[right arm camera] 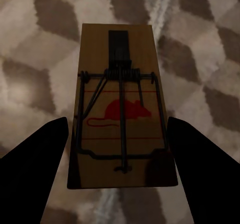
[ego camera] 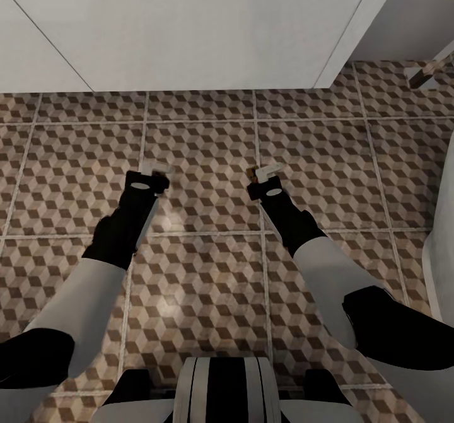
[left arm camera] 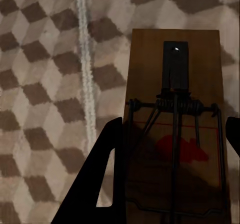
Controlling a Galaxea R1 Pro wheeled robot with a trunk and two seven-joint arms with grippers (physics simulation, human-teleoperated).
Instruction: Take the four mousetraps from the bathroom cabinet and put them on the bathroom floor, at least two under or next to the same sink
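Both arms reach forward and down over the bathroom floor (ego camera: 208,272); left gripper (ego camera: 154,169) and right gripper (ego camera: 265,172) hang low above the cube-pattern tiles, well short of the white wall panel (ego camera: 189,26) beyond.

Left wrist view: mousetrap (left arm camera: 175,129) sits between the dark fingers (left arm camera: 102,184); one finger is against the board's edge, the other just clips the frame, so it reads as clamped on the board; can't confirm the far side contact.

Right wrist view: second mousetrap (right arm camera: 120,108) lies between the fingers (right arm camera: 35,154), but there's a visible gap on both sides; even so, the trap is still held in the gripper, raised above the tile and a grout line.

Risks: no sink in sight, so traps dropped here may fail the under-or-next-to-sink condition; cause is releasing before the base is positioned. Left trap released from height could flip or skid, being light and flat. Right fingers closing or dragging on retreat could nudge the trap once it's released.

Look: small flat brown wooden boards; dark wire spring and bar; red mouse print on the right one, red blotch on the left.
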